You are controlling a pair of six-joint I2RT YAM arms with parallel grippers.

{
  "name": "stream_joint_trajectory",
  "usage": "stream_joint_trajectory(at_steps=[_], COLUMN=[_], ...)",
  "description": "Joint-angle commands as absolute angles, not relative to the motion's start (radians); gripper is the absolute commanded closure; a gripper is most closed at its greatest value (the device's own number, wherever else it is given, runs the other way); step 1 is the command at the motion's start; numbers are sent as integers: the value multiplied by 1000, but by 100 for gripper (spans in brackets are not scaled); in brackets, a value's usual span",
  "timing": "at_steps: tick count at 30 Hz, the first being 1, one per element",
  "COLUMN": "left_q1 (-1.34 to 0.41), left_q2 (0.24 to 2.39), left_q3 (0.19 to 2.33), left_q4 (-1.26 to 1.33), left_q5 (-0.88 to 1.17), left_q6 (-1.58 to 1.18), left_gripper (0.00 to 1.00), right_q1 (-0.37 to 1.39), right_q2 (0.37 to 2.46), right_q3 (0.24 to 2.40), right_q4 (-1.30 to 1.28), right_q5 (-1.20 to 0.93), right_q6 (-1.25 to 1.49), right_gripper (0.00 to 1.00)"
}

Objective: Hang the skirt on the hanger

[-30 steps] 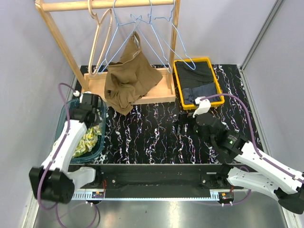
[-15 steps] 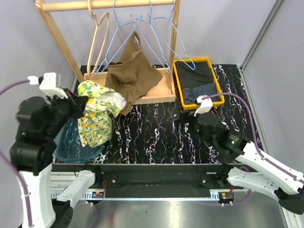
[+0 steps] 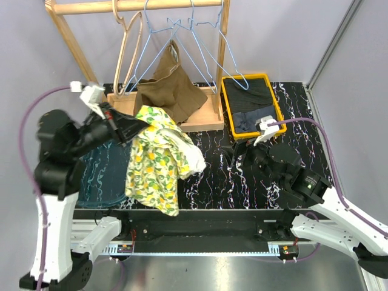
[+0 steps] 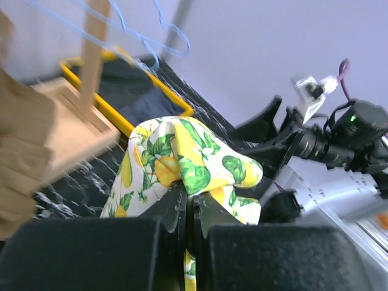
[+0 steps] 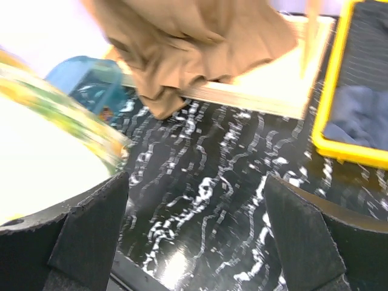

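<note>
Left wrist view gives the pinch: the left hand [image 4: 188,203] clamped tight on a fold of the skirt [image 4: 194,163]. From above, that lemon-print cloth, white inside, drapes below the hand over the table [image 3: 224,182], blue hangers [image 3: 194,54] beyond it. Right hand [image 5: 194,236] gapes wide, holding nothing.

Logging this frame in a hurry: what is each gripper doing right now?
Left gripper: shut on the lemon-print skirt.
Right gripper: open, holding nothing.
</note>
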State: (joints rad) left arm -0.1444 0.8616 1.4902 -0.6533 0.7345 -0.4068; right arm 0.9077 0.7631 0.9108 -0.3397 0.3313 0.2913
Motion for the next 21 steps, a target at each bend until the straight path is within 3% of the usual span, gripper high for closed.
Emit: stream_joint_trajectory(at_steps=[1, 8, 14, 21], left_q1=[-216, -334, -333, -333], left_q2=[888, 899, 858, 787], left_q3=[1300, 1134, 1095, 1060], left_q4=[-358, -342, -676, -785], left_q5=[856, 828, 608, 433], left_q6=[-520, -440, -276, -272], left_gripper=[100, 100, 100, 100], right_q1=[907, 907, 907, 905], right_q2=[798, 951, 1025, 1022], right_q3=[838, 695, 582, 418], right_q4=[-172, 90, 202, 386], right_q5=[156, 87, 133, 227], right_q6=[253, 299, 330, 426], right_gripper=[0, 0, 1, 2])
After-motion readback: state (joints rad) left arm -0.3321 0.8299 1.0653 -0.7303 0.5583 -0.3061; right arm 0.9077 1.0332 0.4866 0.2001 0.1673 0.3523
